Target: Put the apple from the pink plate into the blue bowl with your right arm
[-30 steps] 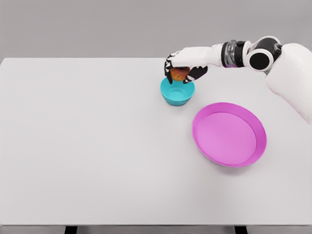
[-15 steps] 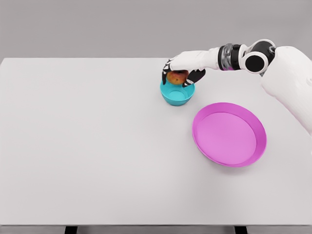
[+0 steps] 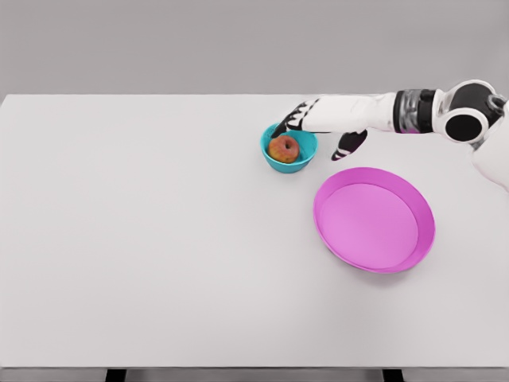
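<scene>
The red-orange apple [image 3: 283, 148] lies inside the small blue bowl [image 3: 302, 162] near the table's far middle. My right hand [image 3: 316, 129] hovers just behind and to the right of the bowl, fingers spread and holding nothing; its thumb [image 3: 348, 145] hangs down apart from the bowl. The pink plate [image 3: 374, 220] sits to the bowl's lower right with nothing on it. The left arm does not show.
The white table [image 3: 143, 239] stretches wide to the left and front. My right forearm [image 3: 374, 113] reaches in from the right edge above the plate's far side.
The hand has let go of the apple, which dropped into the bowl. The fingers spread open and the hand drew back to the right.
</scene>
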{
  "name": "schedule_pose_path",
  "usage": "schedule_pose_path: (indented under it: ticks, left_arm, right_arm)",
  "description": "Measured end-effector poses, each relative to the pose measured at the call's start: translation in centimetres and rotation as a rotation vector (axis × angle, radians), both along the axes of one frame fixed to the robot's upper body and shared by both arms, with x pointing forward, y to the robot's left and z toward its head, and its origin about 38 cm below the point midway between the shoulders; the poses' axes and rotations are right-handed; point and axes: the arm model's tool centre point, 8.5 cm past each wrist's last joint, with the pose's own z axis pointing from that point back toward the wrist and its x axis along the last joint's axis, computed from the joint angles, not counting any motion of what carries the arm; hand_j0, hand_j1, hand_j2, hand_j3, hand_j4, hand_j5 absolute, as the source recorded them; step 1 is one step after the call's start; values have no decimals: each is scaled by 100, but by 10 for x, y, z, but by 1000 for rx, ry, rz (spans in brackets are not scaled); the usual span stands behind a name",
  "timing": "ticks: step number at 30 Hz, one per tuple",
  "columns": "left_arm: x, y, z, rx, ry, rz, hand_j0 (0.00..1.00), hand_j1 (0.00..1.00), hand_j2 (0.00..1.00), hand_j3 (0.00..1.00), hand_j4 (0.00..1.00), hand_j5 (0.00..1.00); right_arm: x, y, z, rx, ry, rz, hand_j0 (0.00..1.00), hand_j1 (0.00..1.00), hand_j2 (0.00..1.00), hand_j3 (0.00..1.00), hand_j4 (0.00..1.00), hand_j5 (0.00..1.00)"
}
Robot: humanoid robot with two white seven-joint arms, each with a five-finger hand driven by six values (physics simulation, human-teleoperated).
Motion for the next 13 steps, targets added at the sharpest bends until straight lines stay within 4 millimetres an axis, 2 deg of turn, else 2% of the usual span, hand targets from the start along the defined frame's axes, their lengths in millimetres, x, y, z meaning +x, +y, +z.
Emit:
schedule_pose_path:
  ticks: [3,5,7,9,11,13]
  left_arm:
    - [0,0,0,0,0,0,100,100,100,100,100,100]
    - [0,0,0,0,0,0,100,100,100,100,100,100]
    - [0,0,0,0,0,0,100,100,100,100,100,100]
    - [0,0,0,0,0,0,100,100,100,100,100,100]
    - [0,0,0,0,0,0,100,100,100,100,100,100]
    - [1,0,0,-1,-3,-2,100,100,100,100,100,100]
  right_arm:
    - [-43,-44,17,5,-29,12,100,100,100,100,100,100]
    - [-61,-64,25,10,-37,14,100,100,100,100,100,100]
    - [-69,-74,43,9,-74,15,100,100,100,100,100,100]
    - [-74,-82,52,1,-93,12,100,100,100,100,100,100]
    - [-81,-88,38,-6,-55,6,100,100,100,100,100,100]
    - [-84,-90,36,-8,-50,6,100,100,100,100,100,100]
